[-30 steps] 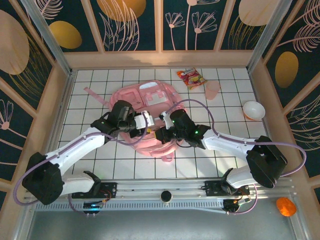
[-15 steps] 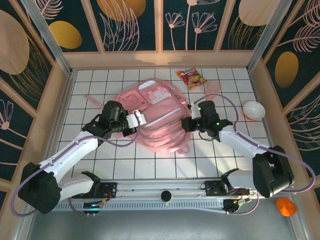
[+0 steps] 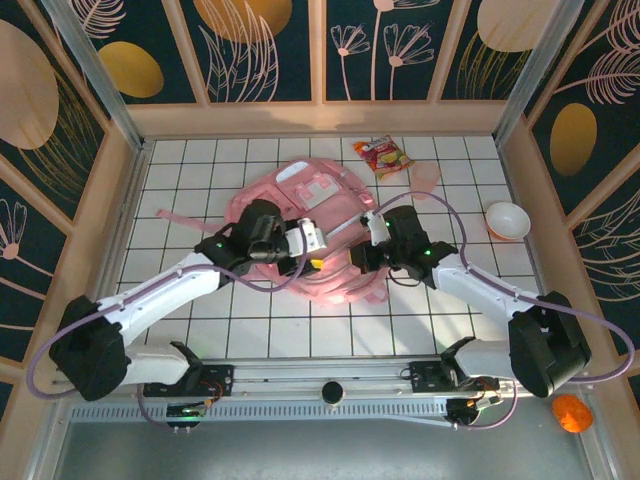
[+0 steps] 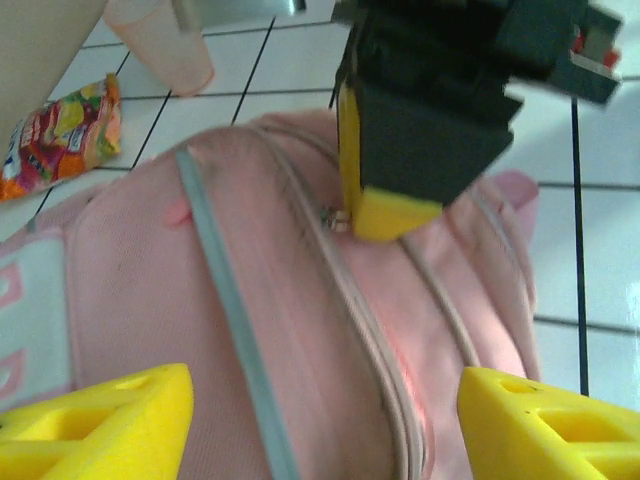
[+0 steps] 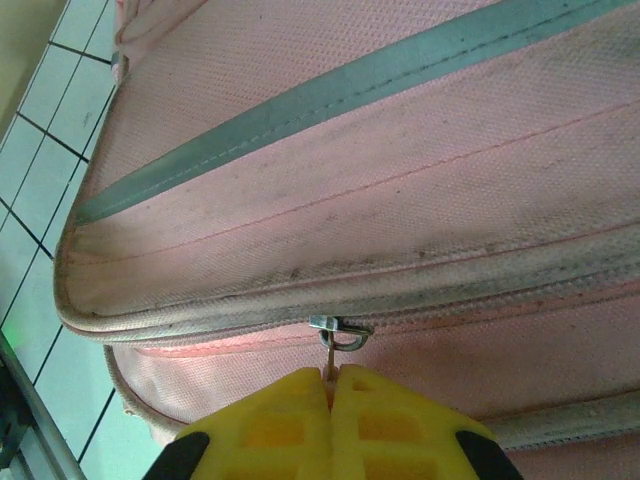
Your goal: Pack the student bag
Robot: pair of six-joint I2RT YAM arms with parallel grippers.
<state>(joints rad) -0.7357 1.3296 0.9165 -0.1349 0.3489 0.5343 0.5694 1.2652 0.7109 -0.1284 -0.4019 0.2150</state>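
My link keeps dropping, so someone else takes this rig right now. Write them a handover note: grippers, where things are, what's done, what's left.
Left gripper: open, holding nothing, hovering over the large soft pink fabric backpack.
Right gripper: shut on the small metal zipper pull of one of the backpack's zips.
The backpack lies flat mid-table. The colourful snack packet, pink plastic cup and white bowl sit on the tiles, outside it.
Done: pull gripped; the zip looks closed where visible.
Left: draw the zip open, probably load the loose items, close up.
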